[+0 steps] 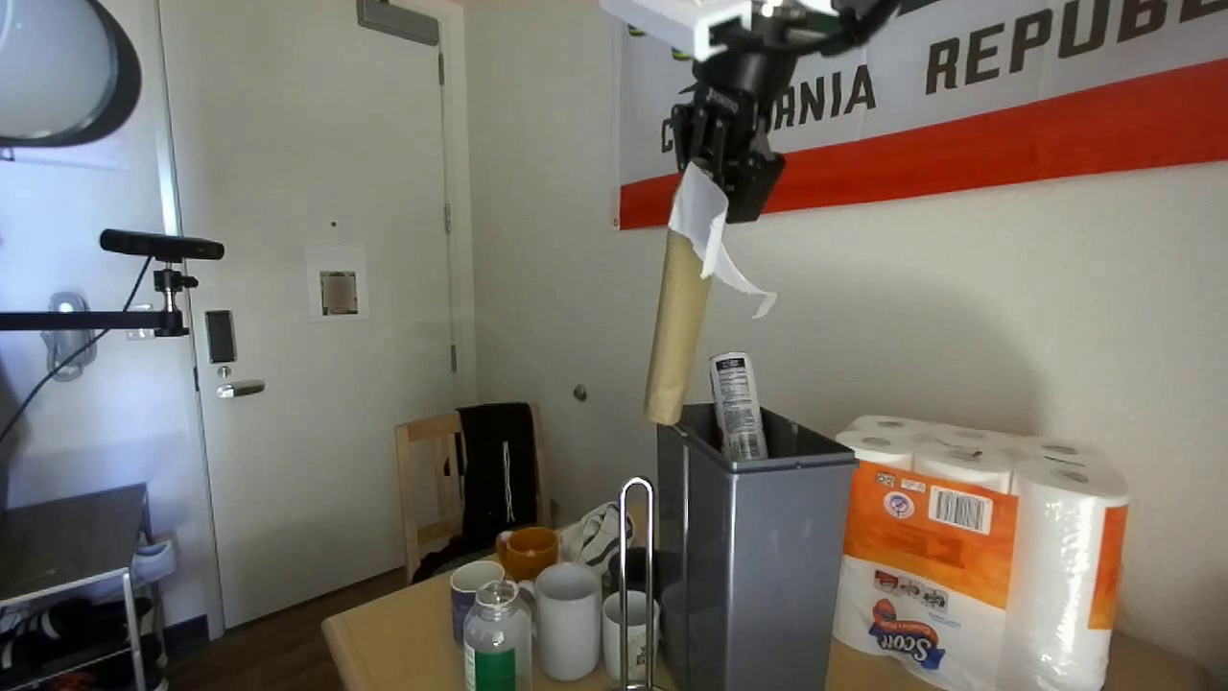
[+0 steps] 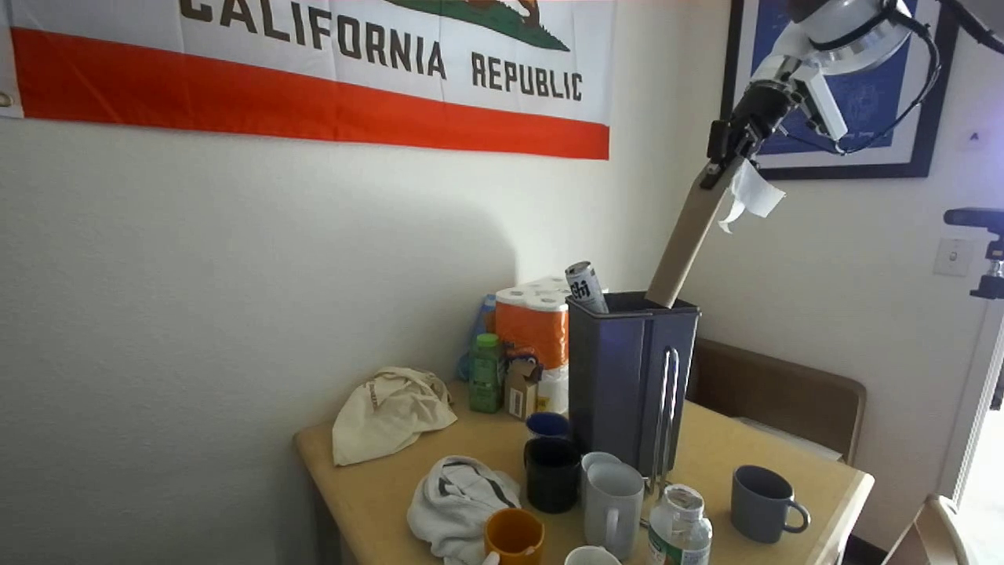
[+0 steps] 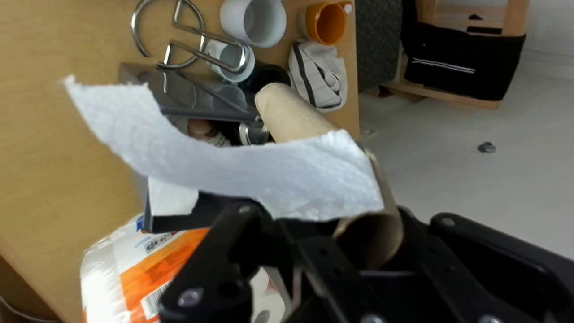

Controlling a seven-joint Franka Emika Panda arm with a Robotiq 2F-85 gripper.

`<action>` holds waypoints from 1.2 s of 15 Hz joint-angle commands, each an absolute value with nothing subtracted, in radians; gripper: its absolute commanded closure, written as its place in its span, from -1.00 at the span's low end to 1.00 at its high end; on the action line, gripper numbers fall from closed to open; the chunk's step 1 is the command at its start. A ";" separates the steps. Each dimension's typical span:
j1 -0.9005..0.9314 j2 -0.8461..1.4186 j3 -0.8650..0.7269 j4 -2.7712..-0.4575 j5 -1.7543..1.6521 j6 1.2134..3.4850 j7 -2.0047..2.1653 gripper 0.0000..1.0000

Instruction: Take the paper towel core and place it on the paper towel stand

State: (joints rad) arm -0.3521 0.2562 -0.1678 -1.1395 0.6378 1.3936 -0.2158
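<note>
I'm gripping the paper towel core (image 2: 690, 239) by its upper end with the gripper (image 2: 726, 168); in an exterior view its free end is pointing to seven o'clock, near the grey box (image 2: 612, 377). The paper towel stand (image 1: 624, 557) is standing on the worktop (image 1: 398, 633), about six o'clock from that end. I'm planning on clearing the box, straightening the core above the stand, then lowering slowly, trusting the exterior views since the white scrap (image 3: 251, 170) is crossing the wrist view.
</note>
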 commanded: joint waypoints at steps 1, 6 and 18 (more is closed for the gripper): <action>-0.316 0.279 -0.158 -0.953 0.513 1.228 -0.111 0.93; -0.264 0.315 -0.137 -0.810 0.390 1.061 -0.089 0.93; -0.211 0.316 -0.143 -0.935 0.356 1.269 -0.154 0.93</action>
State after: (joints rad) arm -0.2247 0.3437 -0.1399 -0.8676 0.3752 1.2004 -0.1312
